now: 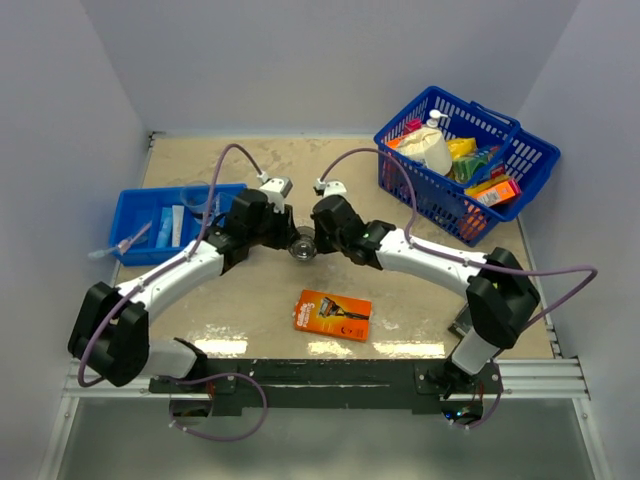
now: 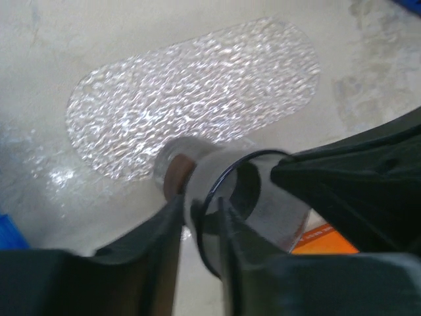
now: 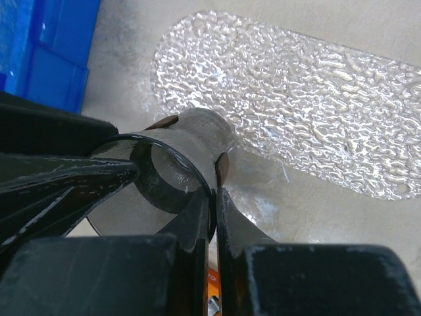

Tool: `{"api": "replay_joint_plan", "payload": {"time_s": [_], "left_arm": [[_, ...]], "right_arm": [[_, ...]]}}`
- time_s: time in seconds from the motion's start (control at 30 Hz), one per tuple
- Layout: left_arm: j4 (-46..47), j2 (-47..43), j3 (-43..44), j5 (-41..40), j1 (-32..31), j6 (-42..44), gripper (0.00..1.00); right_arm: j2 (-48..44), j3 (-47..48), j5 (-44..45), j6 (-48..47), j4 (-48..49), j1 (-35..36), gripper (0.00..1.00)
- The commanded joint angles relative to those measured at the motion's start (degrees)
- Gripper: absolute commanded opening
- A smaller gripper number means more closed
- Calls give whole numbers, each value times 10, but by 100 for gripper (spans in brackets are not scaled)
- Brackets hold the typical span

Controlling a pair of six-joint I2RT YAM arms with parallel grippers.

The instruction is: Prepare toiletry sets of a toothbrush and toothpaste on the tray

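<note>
Clear pebble-patterned tray (image 2: 197, 92), blue basket (image 1: 440, 205)

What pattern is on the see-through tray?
The tray is clear with a bumpy, rippled texture all over. It shows best in the right wrist view.

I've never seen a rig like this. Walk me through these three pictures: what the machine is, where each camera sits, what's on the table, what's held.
These are two robot arms bolted at the table's near edge. The wide picture looks down from above and behind them. The other two come from a camera on each wrist, so the dark shapes at the bottom belong to that arm itself. On the table are a blue bin at left, a blue wire basket of goods at right, an orange razor pack near the front, and a clear dimpled tray. The left gripper is opening, and the right gripper pinches the rim of one translucent cup between them.
</note>
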Motion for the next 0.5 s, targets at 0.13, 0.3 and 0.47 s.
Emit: {"api": "replay_joint_plan", "payload": {"time_s": [0.13,0.3,0.47], "left_arm": [[81,-58,18,80,-2,25,67],[57,-71,23,106,4,44,77],[47,-77,19,137,15,56,80]], "right_arm": [[-23,29,-36,-88,-9,-16,0],[-39,21,-187,-149,7,-81,0],[-43,27,-257,-214,-2,-105,0]]}}
